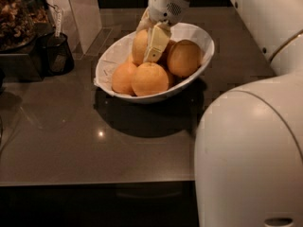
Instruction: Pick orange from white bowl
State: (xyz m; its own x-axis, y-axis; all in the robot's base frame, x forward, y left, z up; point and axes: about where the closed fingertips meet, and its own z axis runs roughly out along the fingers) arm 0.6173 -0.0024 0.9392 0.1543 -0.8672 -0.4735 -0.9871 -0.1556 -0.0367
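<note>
The white bowl point(111, 56) stands on the dark counter at mid-top and holds several oranges. The pale, elongated orange point(138, 47) stands upright at the back of the pile. My gripper point(146, 45) comes down from the top and is still open around this orange. One cream finger point(156, 41) lies across its front right, and the other sits at its upper left. Rounder, deeper oranges lie in front point(150, 78), front left point(123, 77) and right point(183, 57) of it.
A small dark mesh cup point(58, 56) stands left of the bowl, with a dark container of dried stuff point(16, 20) behind it. A white upright panel point(83, 8) is at the back left. My white arm body point(251, 150) fills the right foreground.
</note>
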